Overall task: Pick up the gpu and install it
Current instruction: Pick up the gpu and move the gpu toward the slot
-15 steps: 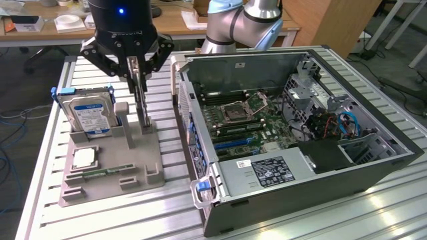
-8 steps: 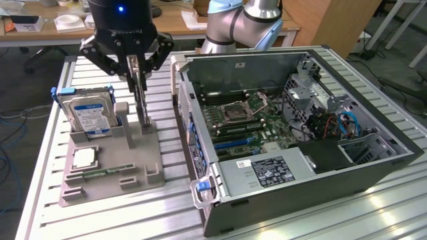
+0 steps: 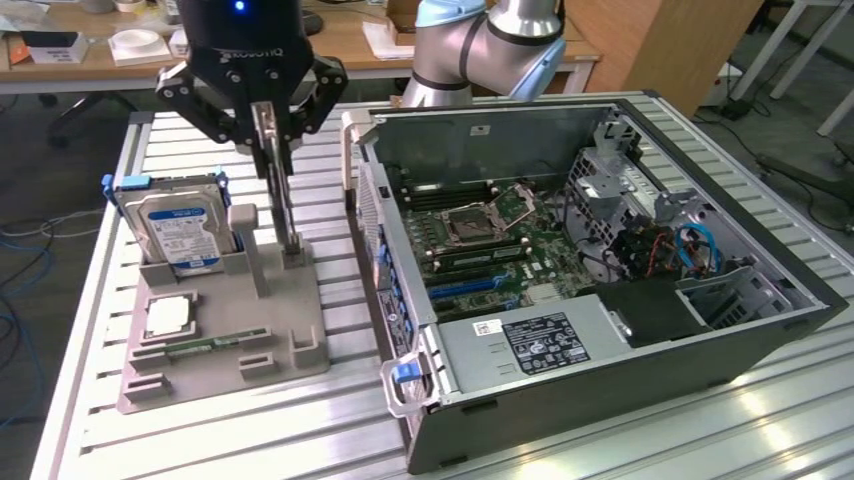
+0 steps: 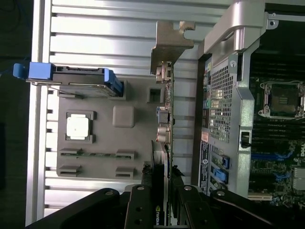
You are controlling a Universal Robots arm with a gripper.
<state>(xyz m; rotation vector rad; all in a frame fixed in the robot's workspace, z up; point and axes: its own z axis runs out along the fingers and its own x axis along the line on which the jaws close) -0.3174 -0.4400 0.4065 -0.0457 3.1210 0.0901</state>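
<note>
Gripper (image 3: 267,135) is pinching the gpu (image 3: 278,190) between partly closed fingers, pressing on both faces of the card. The gpu is hanging directly beneath the gripper, seen edge-on, its visible length running straight down to the grey parts holder (image 3: 227,350) below. Whether its lower end is resting in the holder, I cannot tell.
</note>
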